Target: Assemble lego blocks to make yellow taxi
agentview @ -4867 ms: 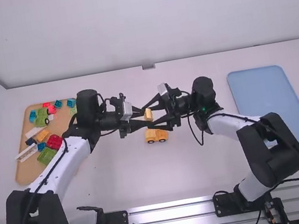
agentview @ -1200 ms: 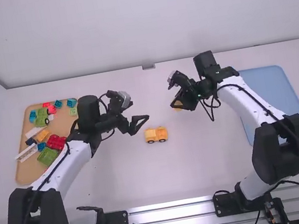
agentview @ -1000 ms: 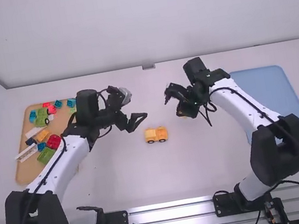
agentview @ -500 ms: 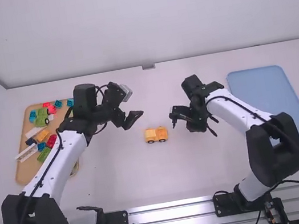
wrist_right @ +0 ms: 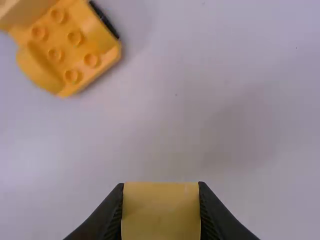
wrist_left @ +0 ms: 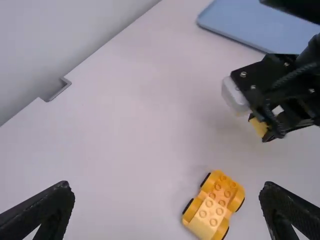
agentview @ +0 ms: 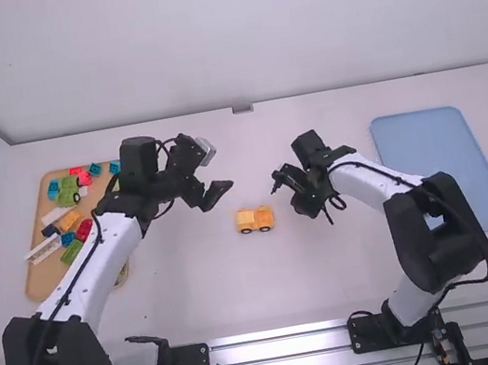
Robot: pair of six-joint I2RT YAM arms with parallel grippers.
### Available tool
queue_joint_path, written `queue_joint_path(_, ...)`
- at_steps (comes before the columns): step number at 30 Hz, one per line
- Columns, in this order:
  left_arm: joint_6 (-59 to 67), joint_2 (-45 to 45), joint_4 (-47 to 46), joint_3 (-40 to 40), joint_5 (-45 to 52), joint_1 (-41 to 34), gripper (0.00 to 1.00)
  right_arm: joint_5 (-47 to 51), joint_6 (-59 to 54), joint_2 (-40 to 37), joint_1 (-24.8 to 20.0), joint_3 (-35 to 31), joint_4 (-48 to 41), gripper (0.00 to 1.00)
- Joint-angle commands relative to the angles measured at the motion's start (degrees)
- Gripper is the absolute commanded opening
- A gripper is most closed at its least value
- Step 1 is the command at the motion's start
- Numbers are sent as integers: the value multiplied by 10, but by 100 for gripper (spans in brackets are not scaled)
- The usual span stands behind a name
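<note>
In the high view, your left gripper [agentview: 219,192] hangs over the white table [agentview: 198,295], just left of and a little beyond the yellow wheeled base [agentview: 255,221]; your right gripper [agentview: 302,202] is on the base's other side, near it, and from here you can't tell how its fingers stand. To your left, a tan tray [agentview: 40,288] bears green, red, blue, white and yellow blocks [agentview: 69,220]; to your right lies a blue tray [agentview: 438,158]. In the left wrist view, the left gripper's [wrist_left: 166,187] fingers stand wide open with nothing between them, and the base sits upright on the table, its studs facing up; farther off, you see a small yellow block [wrist_left: 259,127] at the other gripper. In the right wrist view, your right gripper [wrist_right: 161,187] pinches that block between both fingers, with the studded base apart from it.
</note>
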Motion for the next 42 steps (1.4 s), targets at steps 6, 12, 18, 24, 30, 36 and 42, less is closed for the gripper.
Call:
queue_joint_path(6,6,1,-4,12,5,3,99,-2,267,8,-4,15,-26,0)
queue_joint_path(12,0,1,-3,12,4,3,99,-2,502,8,-24,-9,50,0)
queue_joint_path(18,0,1,-3,12,5,3,99,6,698,8,-54,-27,59,0)
queue_joint_path(24,-5,1,-2,12,5,3,99,-22,928,8,-95,-53,59,0)
queue_joint_path(30,-14,1,5,11,5,3,99,-22,1091,8,-96,-84,85,0)
queue_joint_path(36,-13,1,5,11,6,3,99,-21,1128,8,-97,-104,125,17)
queue_joint_path(42,-13,1,5,11,10,3,99,-28,1146,8,-97,-126,153,32)
